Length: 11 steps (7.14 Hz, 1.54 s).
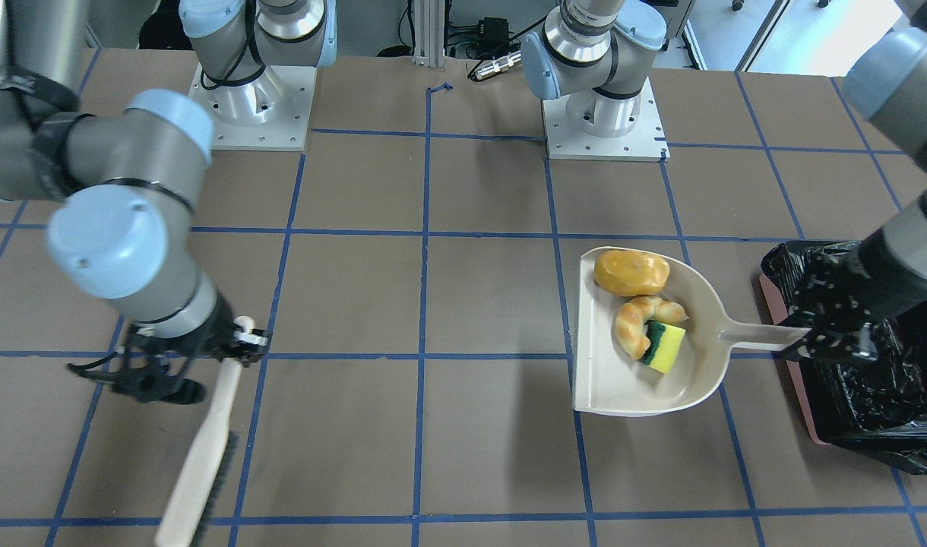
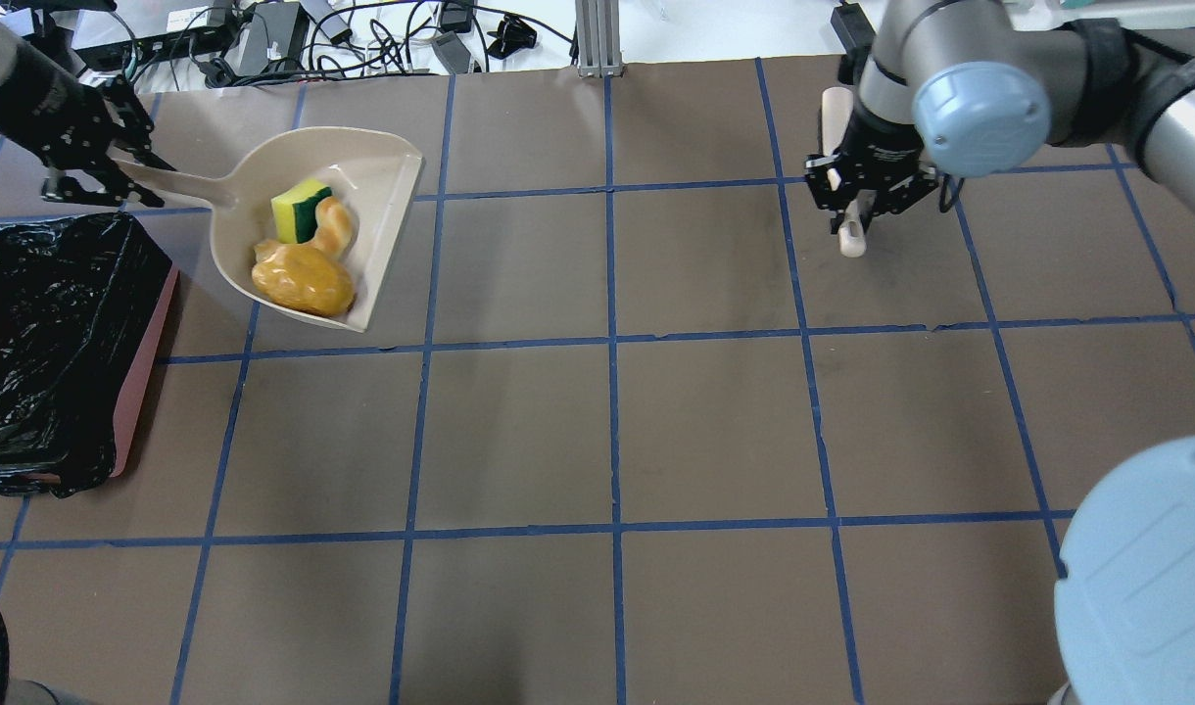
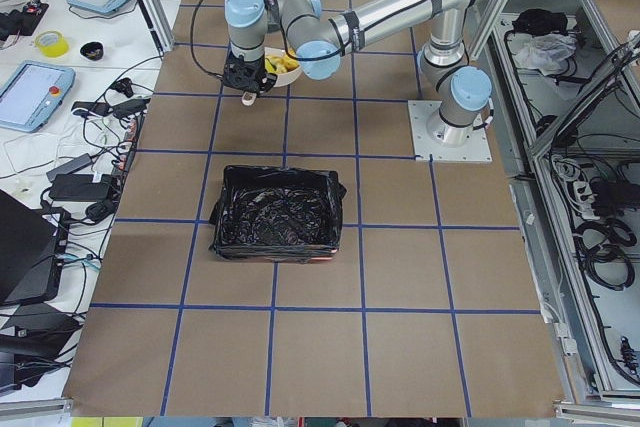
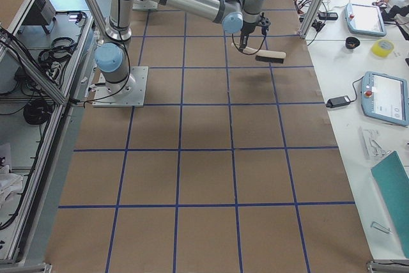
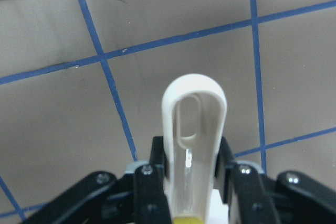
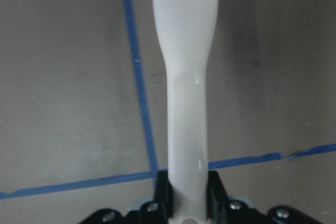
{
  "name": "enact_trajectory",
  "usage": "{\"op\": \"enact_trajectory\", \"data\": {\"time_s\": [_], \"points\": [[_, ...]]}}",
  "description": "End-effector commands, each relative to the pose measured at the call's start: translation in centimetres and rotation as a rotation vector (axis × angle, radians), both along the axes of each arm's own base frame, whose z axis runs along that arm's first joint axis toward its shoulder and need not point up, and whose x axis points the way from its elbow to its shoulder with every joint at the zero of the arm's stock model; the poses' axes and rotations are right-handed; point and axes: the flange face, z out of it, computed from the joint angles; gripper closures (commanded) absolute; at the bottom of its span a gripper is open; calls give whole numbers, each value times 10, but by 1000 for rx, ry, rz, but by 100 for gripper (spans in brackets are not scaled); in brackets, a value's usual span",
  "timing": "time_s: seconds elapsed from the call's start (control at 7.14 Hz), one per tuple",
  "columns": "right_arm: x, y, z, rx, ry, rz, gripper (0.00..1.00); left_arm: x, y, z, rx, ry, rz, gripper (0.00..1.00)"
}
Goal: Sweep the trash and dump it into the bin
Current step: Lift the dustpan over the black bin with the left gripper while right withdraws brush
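Since all three pieces of trash already lie in the pan, sweeping looks done and the dump is the step in hand. The brown desk (image 2: 715, 421), gridded with blue tape, lies beneath everything. At its left end sits the bin (image 2: 49, 333), pink-sided and lined with a crinkled black bag, its mouth open upward to receive the load.

Just beside it, toward the desk's far edge, is the beige dustpan (image 2: 382, 186). Its handle points toward the bin's side and its open lip faces away, so the back wall cups the load. The left gripper (image 2: 118, 166) has its fingers (image 5: 158, 158) clamped on the handle's end, a grip suited to carrying and tipping. The pan is clear of the desk.

Well apart, at the right end, the beige brush (image 1: 201, 456) is held by its handle in the right gripper (image 2: 857, 201), fingers (image 6: 215, 184) pressed tight against it, bristles toward the operators' side; it is still being moved out of the way.

Inside the pan, the yellow-brown lump (image 2: 302, 279) is largest, touching the croissant-like piece (image 2: 335, 225), which curls around the yellow-and-green sponge block (image 2: 299, 208).
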Motion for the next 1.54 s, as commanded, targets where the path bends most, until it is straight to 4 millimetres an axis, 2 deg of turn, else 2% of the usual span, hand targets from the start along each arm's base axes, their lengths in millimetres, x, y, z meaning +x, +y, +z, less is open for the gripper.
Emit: {"op": "enact_trajectory", "data": {"time_s": [0.0,0.14,0.28,0.42,0.56,0.84,0.98,1.12,1.4], "points": [[-75,7,-14,53,73,8,100,85,7,35,-11,8,-28,100],[-110,17,-28,74,72,50,100,122,8,46,-36,-17,-59,100],[-137,25,-35,80,63,94,100,159,9,46,-51,-31,-64,100],[-135,35,-35,87,60,95,100,192,10,43,-66,-49,-89,100],[-132,45,-45,107,51,104,100,223,7,36,-74,-64,-110,100],[-129,53,-52,93,56,126,100,268,-9,28,-129,-133,-151,100],[-132,52,-51,89,71,125,100,289,-12,17,-155,-165,-156,100],[-132,52,-51,80,78,120,100,303,-18,4,-178,-193,-163,100],[-134,54,-54,87,73,120,100,313,-19,-2,-203,-227,-204,100]]}}
